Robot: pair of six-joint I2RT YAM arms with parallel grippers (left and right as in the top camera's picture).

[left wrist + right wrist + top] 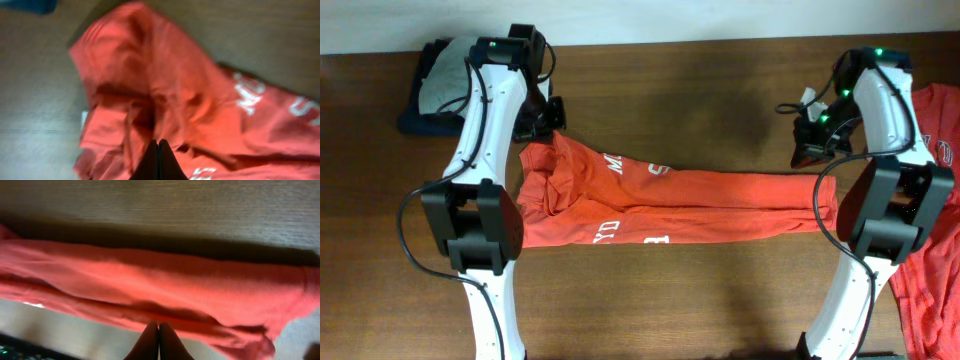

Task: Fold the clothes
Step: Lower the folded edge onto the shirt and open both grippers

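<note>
Across the middle of the counter (700,80), one orange-red T-shirt (700,205) is laid folded into a long band, cross-folds and the second T-shirt (935,270) at the right edge are judged outstanding, and the left gripper (158,143) and right gripper (159,325) are closed, seemingly empty.

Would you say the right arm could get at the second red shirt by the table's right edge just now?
Probably yes: the right gripper looks empty by the stretched T-shirt and would have nothing to let go of first. The second shirt lies close by, with nothing piled on it.
</note>
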